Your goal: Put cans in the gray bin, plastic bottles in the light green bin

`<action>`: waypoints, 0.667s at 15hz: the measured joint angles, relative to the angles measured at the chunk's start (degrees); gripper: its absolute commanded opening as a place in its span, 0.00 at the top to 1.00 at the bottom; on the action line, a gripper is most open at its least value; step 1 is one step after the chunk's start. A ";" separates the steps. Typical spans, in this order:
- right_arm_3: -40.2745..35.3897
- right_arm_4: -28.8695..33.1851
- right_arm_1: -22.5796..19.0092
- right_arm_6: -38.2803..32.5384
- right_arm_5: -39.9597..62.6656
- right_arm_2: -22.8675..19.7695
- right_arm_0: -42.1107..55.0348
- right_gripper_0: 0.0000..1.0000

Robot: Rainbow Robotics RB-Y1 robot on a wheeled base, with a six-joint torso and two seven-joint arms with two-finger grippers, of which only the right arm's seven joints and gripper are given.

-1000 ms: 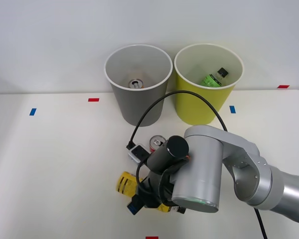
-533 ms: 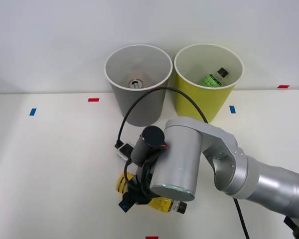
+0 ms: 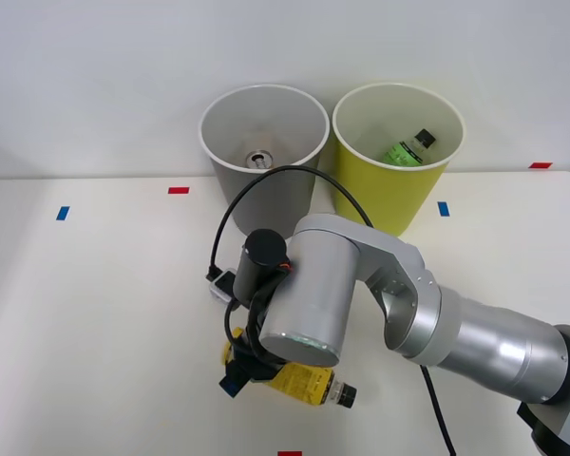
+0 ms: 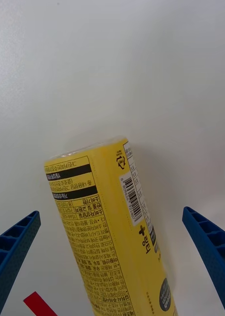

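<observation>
Our jaws stood spread either side of the yellow-wrapped bottle point(image 4: 112, 232) lying flat on the desk point(image 3: 95, 304), so we judged it best to lower squarely, pinch mid-body, then carry it to the light green bin point(image 3: 395, 195).

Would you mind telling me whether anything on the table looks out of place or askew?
The yellow-wrapped bottle and a red can stand out: the bottle lies on its side on the white table, not yet binned, between the open end effector's fingers. Nothing looks spilled or damaged.
</observation>
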 measured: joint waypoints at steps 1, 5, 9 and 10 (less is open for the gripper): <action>0.17 1.33 0.29 0.34 0.00 0.85 0.00 0.00; 2.07 3.51 2.07 0.95 -0.01 2.22 0.05 0.00; 5.49 5.03 4.59 1.09 -1.37 2.24 0.03 0.00; 6.95 5.56 5.23 1.28 -2.51 2.24 0.01 0.00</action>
